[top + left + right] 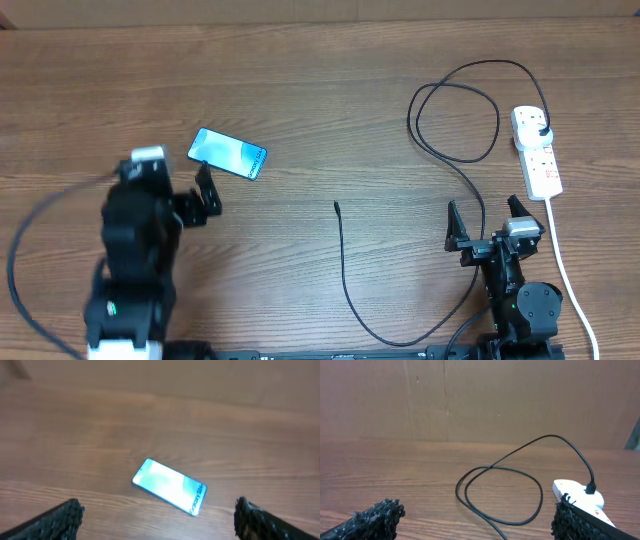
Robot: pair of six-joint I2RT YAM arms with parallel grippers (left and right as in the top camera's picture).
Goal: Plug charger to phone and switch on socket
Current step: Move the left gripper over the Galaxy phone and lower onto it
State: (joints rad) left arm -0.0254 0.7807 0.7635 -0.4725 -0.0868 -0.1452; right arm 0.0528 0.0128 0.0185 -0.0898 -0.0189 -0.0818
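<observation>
Left gripper [159, 512] spread apart (empty) | right gripper [486, 218] likewise | phone [228, 153] screen-up, long axis left-right, slightly slanted

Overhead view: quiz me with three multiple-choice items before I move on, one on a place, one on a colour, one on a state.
1. Where is the charger's connector tip?
A in the phone's port
B on the bare table, apart from the phone
C hanging off the table edge

2. What colour is the charger's cable?
A white
B red
C black

3. How is the left gripper?
A open and empty
B shut on the phone
C shut on the cable

Key: B, the tip lies alone on the wood, mid-table. C, the thin cable is black. A, its fingers stand wide apart and touch nothing.
</observation>
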